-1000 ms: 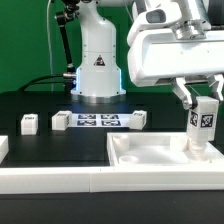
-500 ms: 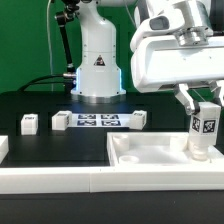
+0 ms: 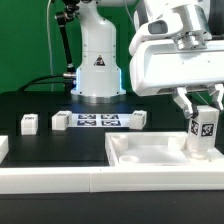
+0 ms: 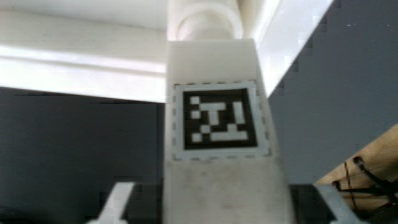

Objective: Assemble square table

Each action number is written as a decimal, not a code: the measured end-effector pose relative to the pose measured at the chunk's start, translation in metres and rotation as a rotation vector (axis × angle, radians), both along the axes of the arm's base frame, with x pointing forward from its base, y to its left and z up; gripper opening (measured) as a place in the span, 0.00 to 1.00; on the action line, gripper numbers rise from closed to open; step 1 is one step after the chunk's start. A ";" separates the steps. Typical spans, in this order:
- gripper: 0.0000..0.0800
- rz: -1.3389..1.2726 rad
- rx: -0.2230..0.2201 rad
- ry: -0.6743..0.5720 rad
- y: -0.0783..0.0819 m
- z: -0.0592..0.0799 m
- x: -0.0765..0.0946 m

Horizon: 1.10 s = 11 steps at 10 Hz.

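White leg [image 3: 204,140] with black-white square tag [image 3: 206,124], white tabletop [image 3: 150,157], black table [image 3: 45,145], green backdrop [image 3: 25,40].

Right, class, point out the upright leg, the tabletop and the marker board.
leg [image 3: 205,126]: exterior view, on its tag.
tabletop [image 3: 165,153]: exterior view, bare inner floor.
marker board [image 3: 98,120]: exterior view, its middle.

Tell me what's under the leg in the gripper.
The tabletop, near its corner at the exterior view's right, lies under the leg the gripper holds. The leg's foot covers that spot, so a socket or contact cannot be seen.
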<state>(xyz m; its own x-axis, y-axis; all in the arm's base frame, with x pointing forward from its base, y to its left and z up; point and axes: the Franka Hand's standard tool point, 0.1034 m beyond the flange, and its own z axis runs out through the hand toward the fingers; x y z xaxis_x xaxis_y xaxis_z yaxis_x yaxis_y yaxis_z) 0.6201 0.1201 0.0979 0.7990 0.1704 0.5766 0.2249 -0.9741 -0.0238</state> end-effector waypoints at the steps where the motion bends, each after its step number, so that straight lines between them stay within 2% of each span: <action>1: 0.36 0.000 0.000 0.003 0.000 -0.002 -0.001; 4: 0.36 -0.001 0.000 0.004 0.000 -0.007 -0.003; 9: 0.36 -0.004 0.000 -0.017 0.000 -0.008 -0.002; 10: 0.45 -0.003 0.000 -0.008 0.001 -0.009 -0.002; 11: 0.45 -0.002 0.000 -0.002 0.001 -0.010 -0.003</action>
